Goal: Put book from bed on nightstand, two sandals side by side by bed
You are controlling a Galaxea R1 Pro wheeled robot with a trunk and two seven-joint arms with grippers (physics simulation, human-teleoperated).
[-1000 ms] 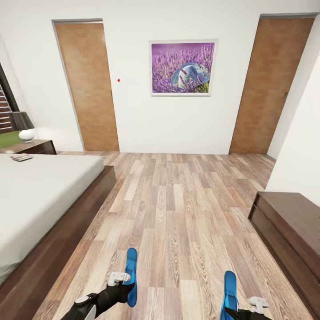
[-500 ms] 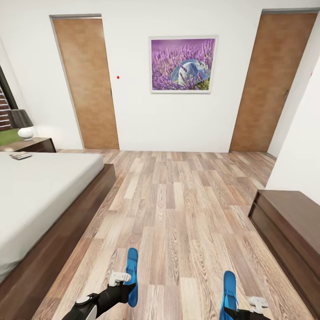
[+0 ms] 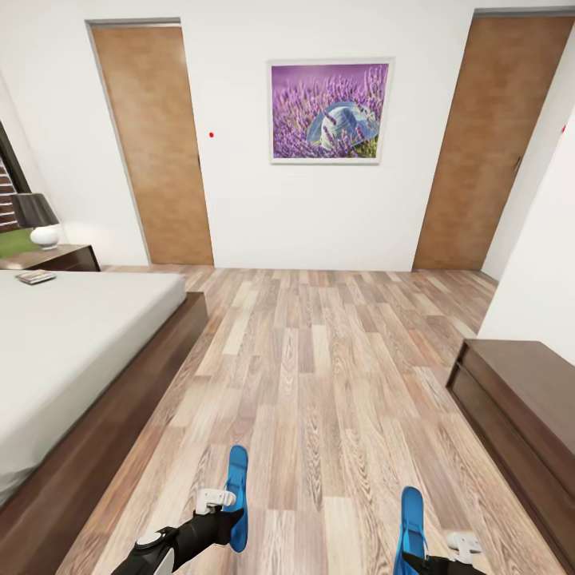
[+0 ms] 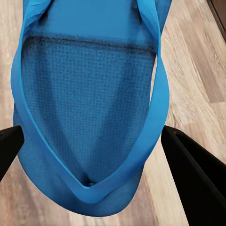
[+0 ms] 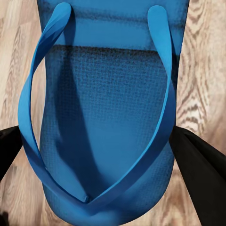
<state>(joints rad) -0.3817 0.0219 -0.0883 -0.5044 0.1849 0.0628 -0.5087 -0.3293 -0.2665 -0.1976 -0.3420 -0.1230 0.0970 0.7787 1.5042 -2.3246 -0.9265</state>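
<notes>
- Sandals: I hold one in the left gripper (image 3: pixel 231 511) and one in the right gripper (image 3: pixel 415 543), jaws clamped on each.
- I judge: lower both flat, parallel, touching, beside the bed (image 3: pixel 80 335).
- Book (image 3: pixel 35 276) lies on the mattress near the nightstand (image 3: pixel 60 258).

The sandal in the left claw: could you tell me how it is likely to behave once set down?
The sandal looks thin and flat-soled, so it probably lies flat without rolling. Its thin strap looks floppy and might snag a finger.

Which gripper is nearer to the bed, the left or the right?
Left. The left gripper, holding a sandal, is on the side of the bed; the right gripper with its sandal is further across the floor.
</notes>
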